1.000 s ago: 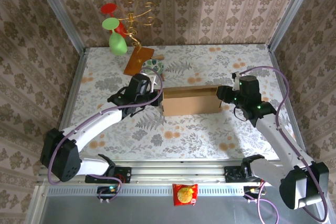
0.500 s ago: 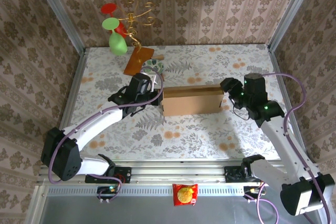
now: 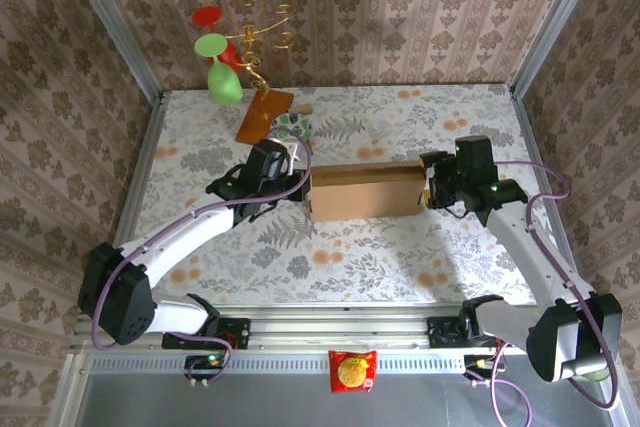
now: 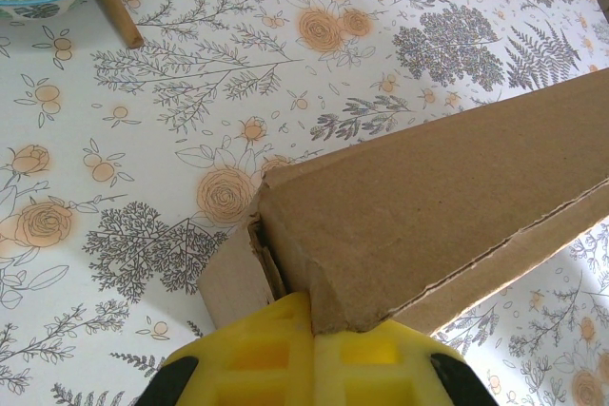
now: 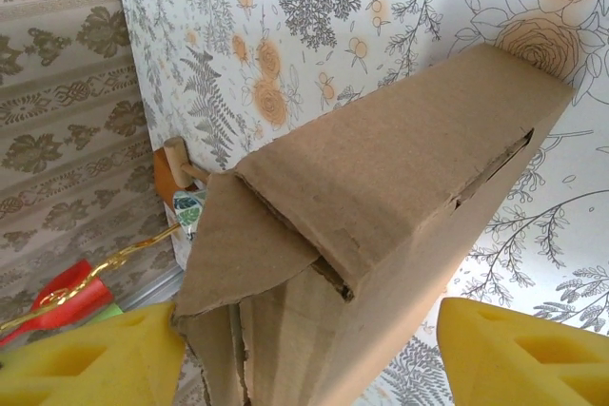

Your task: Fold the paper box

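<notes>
The paper box lies at the middle of the bench, long axis running from 9 to 3 o'clock, a shallow brown carton still open along its top. In the left wrist view, its 9 o'clock end looks folded in. In the right wrist view, the 3 o'clock end has one triangular flap hanging loose and a gap under the long panel.

The left jaws are fully closed, their yellow pads pinching the cardboard edge at the 9 o'clock end. The right jaws stand wide apart astride the 3 o'clock end, holding nothing. One pad is clear of the box. The other sits just beside the loose flap; whether it touches is hard to tell.

The step in hand seems to be closing the last end. The next move probably calls for the right jaws to push the loose flap inward and tuck it under the long panel, while the left grip keeps the box from sliding toward 9 o'clock.

Counted:
- one box
- two arms, left and right
- one leaf-patterned bowl at about 11 o'clock from the box
- one gold wire stand beyond it
- one snack packet at 6 o'clock, off the bench
</notes>
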Action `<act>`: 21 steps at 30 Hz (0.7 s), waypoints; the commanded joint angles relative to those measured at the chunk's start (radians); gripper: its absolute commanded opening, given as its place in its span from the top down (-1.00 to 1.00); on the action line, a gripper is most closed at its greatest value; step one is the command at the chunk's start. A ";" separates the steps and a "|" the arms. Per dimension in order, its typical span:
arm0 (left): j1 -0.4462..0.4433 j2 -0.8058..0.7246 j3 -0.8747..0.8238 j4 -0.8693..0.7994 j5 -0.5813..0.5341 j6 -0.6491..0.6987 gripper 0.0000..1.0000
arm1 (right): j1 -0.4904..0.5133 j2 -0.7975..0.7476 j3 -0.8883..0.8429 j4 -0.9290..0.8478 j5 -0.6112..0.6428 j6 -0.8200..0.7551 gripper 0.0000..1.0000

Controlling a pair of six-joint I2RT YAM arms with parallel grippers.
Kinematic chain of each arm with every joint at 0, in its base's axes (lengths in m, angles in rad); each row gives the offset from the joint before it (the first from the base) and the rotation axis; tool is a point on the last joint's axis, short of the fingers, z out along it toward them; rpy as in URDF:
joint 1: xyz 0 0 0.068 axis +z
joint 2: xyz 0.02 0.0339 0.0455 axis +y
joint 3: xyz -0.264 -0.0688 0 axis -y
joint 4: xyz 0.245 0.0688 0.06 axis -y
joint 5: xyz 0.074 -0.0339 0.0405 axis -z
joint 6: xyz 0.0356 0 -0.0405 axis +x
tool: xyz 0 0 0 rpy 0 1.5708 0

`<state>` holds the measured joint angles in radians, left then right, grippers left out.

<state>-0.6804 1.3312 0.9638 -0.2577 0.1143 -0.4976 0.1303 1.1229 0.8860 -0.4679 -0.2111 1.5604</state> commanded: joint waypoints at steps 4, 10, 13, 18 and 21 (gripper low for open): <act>-0.007 0.032 -0.021 -0.173 -0.010 -0.004 0.95 | -0.038 0.025 -0.048 0.050 -0.046 -0.002 -0.16; -0.008 0.004 -0.007 -0.189 -0.001 -0.003 0.54 | -0.040 0.029 -0.087 0.069 -0.047 -0.028 0.09; -0.007 -0.030 0.007 -0.196 0.016 -0.004 0.12 | -0.041 0.034 -0.109 0.078 -0.044 -0.032 0.19; 0.021 -0.092 0.027 -0.169 0.148 -0.081 -0.09 | -0.042 0.040 -0.115 0.074 -0.036 -0.043 0.27; 0.072 -0.123 0.029 -0.144 0.226 -0.198 -0.10 | -0.041 0.044 -0.115 0.075 -0.036 -0.045 0.30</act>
<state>-0.6464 1.2491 0.9703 -0.3977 0.2405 -0.5800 0.0940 1.1400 0.8024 -0.3363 -0.2668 1.5249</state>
